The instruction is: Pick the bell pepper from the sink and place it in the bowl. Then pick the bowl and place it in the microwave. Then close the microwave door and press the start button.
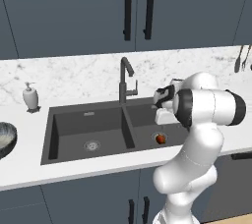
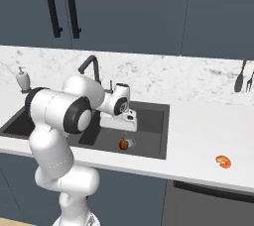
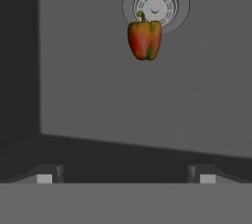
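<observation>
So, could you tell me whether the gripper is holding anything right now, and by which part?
Nothing is held. The gripper is open and empty above the sink; the bell pepper lies beside the drain.

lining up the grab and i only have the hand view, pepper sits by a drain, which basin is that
Observer: The bell pepper lies in the right basin of the sink, beside that basin's drain.
Operator: is the tool down in the basin yet
Observer: No. The base views show the tool above the basin, jaws open, with the pepper lower down and nearer the front wall.
Operator: where's the bowl
Observer: The bowl stands on the counter left of the sink, cut by the left edge of the left base view.
Operator: anything on the right counter
Observer: A small orange item lies there, right of the sink.
</observation>
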Robot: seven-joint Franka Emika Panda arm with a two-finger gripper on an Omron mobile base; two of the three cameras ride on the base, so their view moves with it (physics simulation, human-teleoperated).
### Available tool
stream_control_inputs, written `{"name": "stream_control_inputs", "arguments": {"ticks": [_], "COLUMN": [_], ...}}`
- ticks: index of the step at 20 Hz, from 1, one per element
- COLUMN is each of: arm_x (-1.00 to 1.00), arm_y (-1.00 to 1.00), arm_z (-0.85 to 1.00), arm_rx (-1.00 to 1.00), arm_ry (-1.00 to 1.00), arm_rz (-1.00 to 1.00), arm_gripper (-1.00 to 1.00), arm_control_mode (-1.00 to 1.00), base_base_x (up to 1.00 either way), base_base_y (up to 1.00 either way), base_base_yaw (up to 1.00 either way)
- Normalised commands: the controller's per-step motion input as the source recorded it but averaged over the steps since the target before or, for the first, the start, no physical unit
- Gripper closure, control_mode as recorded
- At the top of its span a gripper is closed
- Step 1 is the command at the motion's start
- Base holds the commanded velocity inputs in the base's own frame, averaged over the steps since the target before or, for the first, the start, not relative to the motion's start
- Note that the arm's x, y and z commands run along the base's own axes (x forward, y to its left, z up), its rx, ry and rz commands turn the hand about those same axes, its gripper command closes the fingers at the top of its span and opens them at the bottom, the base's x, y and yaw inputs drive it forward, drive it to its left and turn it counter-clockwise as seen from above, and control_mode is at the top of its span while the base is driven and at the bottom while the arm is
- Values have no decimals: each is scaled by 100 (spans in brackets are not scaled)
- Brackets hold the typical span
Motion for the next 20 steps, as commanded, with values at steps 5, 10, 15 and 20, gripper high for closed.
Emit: {"name": "stream_control_inputs", "arguments": {"ticks": [5,10,15,20], "arm_x": [6,17,27,28], "arm_y": [0,0,0,0], "arm_z": [-44,-43,-29,-35], "arm_rx": [0,0,0,0], "arm_ry": [0,0,0,0], "arm_rz": [1,0,0,0], "arm_gripper": [-100,-100,-100,-100], "arm_control_mode": [-100,-100,-100,-100], "base_base_x": [0,0,0,0], "base_base_y": [0,0,0,0], "base_base_yaw": [0,0,0,0]}}
